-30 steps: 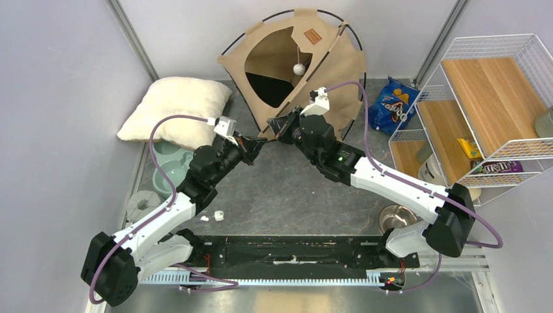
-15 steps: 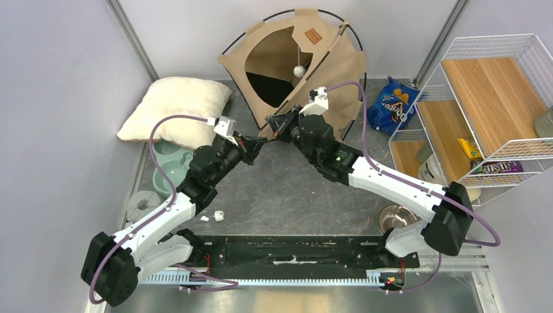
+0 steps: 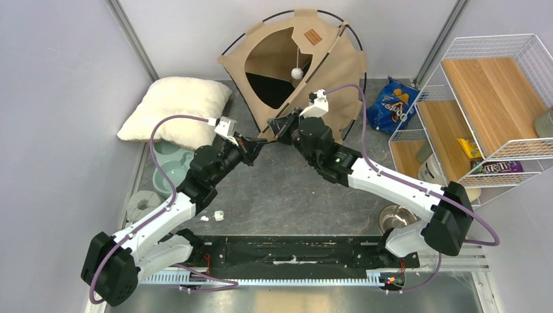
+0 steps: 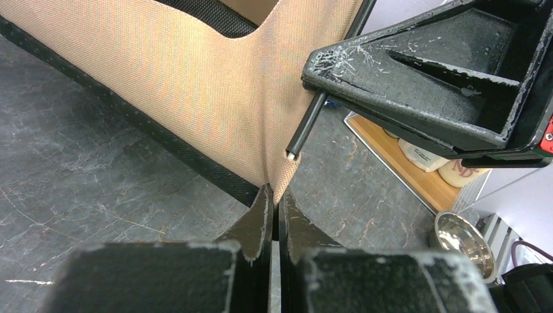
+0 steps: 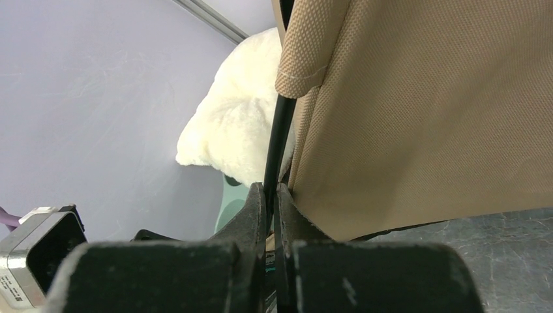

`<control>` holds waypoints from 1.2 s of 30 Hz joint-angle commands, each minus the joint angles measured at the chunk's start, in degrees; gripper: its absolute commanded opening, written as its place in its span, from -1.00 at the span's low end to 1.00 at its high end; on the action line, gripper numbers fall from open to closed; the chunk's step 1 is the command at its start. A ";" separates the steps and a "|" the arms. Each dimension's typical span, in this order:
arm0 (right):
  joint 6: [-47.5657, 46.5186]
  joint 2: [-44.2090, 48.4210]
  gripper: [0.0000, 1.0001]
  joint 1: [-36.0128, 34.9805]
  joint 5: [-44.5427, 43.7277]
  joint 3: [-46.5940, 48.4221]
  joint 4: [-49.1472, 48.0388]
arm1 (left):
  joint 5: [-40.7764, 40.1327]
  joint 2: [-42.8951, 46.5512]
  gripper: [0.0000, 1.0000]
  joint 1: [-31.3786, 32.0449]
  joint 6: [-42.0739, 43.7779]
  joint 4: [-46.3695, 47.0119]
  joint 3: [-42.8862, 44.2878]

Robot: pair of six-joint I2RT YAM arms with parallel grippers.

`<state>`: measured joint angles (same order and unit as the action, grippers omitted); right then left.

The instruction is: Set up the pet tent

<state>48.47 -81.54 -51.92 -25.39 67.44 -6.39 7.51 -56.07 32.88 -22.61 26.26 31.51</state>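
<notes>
**A:** Where is the tent?

**B:** A tan fabric pet tent (image 3: 332, 68) with thin black crossing poles stands at the upper centre of the overhead view. It sits on the grey stone-look bench (image 3: 287, 195), against the back wall. A fluffy white pillow (image 3: 173, 107) lies to its left.

**A:** And the hands?

**B:** Both meet at the tent's near bottom corner, just above the middle of the frame. The left hand (image 3: 258, 145) reaches in from the lower left and the right hand (image 3: 276, 127) from the lower right. They are just beside each other.

**A:** What does each hold?

**B:** The left hand's fingers are pressed together on the tip of the tan fabric corner (image 4: 277, 179), at the bottom centre of its wrist view. The right hand is clamped on one thin black pole (image 5: 279, 140), which rises straight up from between its fingers.

**A:** What does the next move turn on?

**B:** Probably seating that pole in the corner. In the left wrist view the pole slants from upper right down to lower left. Its white-tipped free end (image 4: 291, 154) sits just above and to the right of the pinched corner. The right hand carries the pole, so I judge it would push along the pole's length, down toward the left hand.
</notes>
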 commanded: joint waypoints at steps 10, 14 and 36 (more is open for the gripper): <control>-5.92 0.77 -1.00 2.94 -7.03 0.93 -3.06 | 0.78 -0.09 -0.96 0.16 1.08 -4.87 1.46; -6.39 0.67 -1.00 2.88 -3.88 0.49 -3.34 | 1.03 -0.43 -0.96 0.16 1.94 -7.18 3.35; -9.96 -1.26 -1.00 2.68 -3.53 0.18 0.85 | 2.26 -0.09 -0.96 0.16 1.53 -10.91 8.33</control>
<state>42.13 -82.48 -50.78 -20.43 67.07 -6.46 7.60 -57.34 32.86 -22.55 15.86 36.82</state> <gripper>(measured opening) 0.018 0.044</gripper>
